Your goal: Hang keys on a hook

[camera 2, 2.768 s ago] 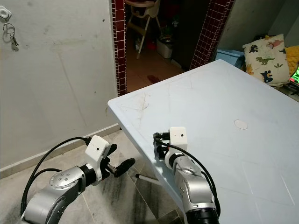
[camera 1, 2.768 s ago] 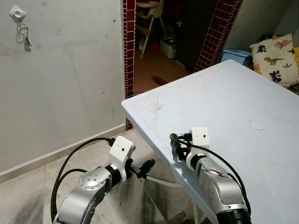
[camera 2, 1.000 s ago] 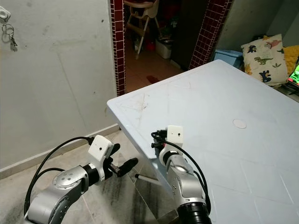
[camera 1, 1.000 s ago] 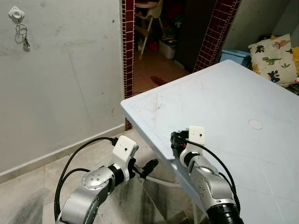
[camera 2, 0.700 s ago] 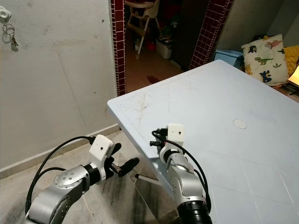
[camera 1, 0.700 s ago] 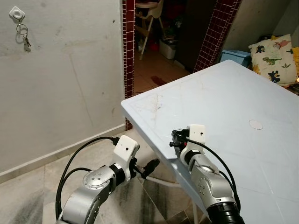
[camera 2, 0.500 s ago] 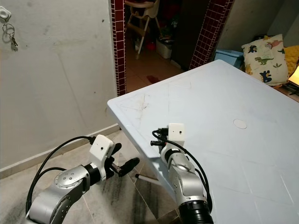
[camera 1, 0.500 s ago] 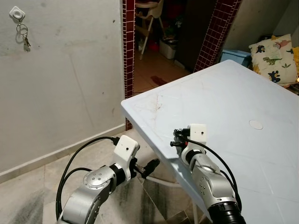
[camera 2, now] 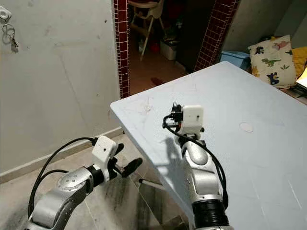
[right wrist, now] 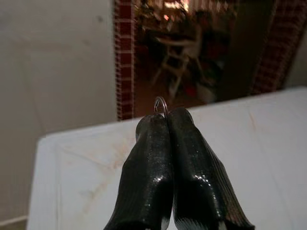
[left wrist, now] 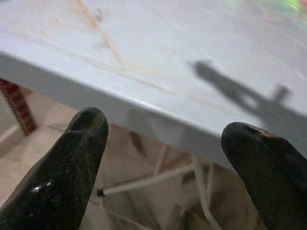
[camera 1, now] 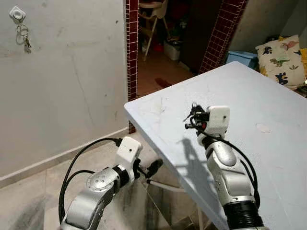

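My right gripper (camera 1: 192, 115) is raised above the near corner of the pale blue table (camera 1: 268, 91), casting a shadow on it. Its fingers (right wrist: 153, 143) are pressed together on a thin metal key ring (right wrist: 161, 102) that pokes out past the tips; the keys themselves are hidden. My left gripper (camera 1: 154, 166) hangs low beside the table edge, open, with nothing between its fingers (left wrist: 81, 139). High on the grey wall at far left is a white hook (camera 1: 17, 13) with a bunch of keys (camera 1: 25, 40) hanging from it.
A doorway framed by red tiles (camera 1: 133, 57) opens behind the table, with a high chair (camera 1: 153, 19) inside. A dinosaur-print cushion (camera 1: 280, 57) and a blue bin (camera 1: 242, 57) lie at the far right. A white table leg strut (camera 1: 165, 186) runs below the edge.
My right gripper has risen from the table's front edge to well above the tabletop, still shut. The left arm has barely moved.
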Tool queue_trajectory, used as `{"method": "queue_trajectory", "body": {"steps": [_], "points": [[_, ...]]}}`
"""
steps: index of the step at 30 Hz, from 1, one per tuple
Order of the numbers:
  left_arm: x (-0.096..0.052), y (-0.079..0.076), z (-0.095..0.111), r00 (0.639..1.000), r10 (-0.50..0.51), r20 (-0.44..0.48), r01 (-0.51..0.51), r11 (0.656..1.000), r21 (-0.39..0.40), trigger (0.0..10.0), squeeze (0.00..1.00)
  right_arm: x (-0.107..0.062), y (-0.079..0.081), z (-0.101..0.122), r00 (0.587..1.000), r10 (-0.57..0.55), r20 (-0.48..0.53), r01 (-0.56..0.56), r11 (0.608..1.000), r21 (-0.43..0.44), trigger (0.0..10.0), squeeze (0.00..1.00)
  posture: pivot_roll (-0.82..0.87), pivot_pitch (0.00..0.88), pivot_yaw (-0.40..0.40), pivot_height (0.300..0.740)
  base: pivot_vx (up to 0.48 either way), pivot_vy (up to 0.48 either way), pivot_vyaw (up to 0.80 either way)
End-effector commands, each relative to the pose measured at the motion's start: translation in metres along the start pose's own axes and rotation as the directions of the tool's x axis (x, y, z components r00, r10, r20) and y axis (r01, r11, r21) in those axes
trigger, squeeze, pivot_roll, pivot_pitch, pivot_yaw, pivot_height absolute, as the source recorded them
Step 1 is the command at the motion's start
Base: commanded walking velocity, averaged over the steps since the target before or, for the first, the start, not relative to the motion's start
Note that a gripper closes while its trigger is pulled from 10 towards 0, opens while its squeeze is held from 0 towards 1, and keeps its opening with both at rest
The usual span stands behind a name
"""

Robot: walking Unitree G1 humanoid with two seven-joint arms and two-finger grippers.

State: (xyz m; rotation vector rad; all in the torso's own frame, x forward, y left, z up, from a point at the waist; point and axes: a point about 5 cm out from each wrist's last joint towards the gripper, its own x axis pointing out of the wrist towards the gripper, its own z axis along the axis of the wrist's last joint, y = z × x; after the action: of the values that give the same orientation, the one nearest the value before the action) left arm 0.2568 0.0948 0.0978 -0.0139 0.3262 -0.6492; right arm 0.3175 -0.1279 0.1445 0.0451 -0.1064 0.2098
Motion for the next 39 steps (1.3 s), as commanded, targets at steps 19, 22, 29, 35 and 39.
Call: {"method": "queue_trajectory", "body": {"steps": [19,22,29,35,39], "points": [[-0.022,0.041,0.010,0.899,0.414,0.143,-0.421,0.907,0.022,10.0,0.00,-0.027,0.024,0.001,0.998,0.056,0.001,-0.056,0.996,0.076,10.0,0.00,0.20,0.000,-0.084,0.740,0.000,0.000,0.00],[-0.028,0.042,0.010,0.890,0.431,0.149,-0.437,0.899,0.015,10.0,0.00,-0.030,0.033,-0.002,0.997,0.078,-0.009,-0.077,0.994,0.074,10.0,0.00,0.21,0.000,-0.083,0.740,0.000,0.000,0.80],[-0.026,0.049,0.019,0.874,0.454,0.174,-0.466,0.885,0.027,10.0,0.00,-0.028,0.038,-0.001,0.998,0.065,-0.015,-0.063,0.993,0.102,10.0,0.00,0.22,0.000,-0.073,0.740,0.000,0.000,0.80],[-0.022,0.052,0.022,0.868,0.463,0.179,-0.474,0.881,0.016,10.0,0.00,-0.026,0.038,-0.001,0.999,0.034,-0.018,-0.032,0.993,0.115,10.0,0.00,0.22,0.000,-0.060,0.740,0.000,0.000,0.80],[-0.016,0.049,0.026,0.872,0.453,0.186,-0.463,0.886,0.009,10.0,0.00,-0.023,0.038,0.000,1.000,0.026,-0.015,-0.025,0.993,0.118,10.0,0.00,0.22,0.000,-0.049,0.740,0.000,0.000,0.80]]}}
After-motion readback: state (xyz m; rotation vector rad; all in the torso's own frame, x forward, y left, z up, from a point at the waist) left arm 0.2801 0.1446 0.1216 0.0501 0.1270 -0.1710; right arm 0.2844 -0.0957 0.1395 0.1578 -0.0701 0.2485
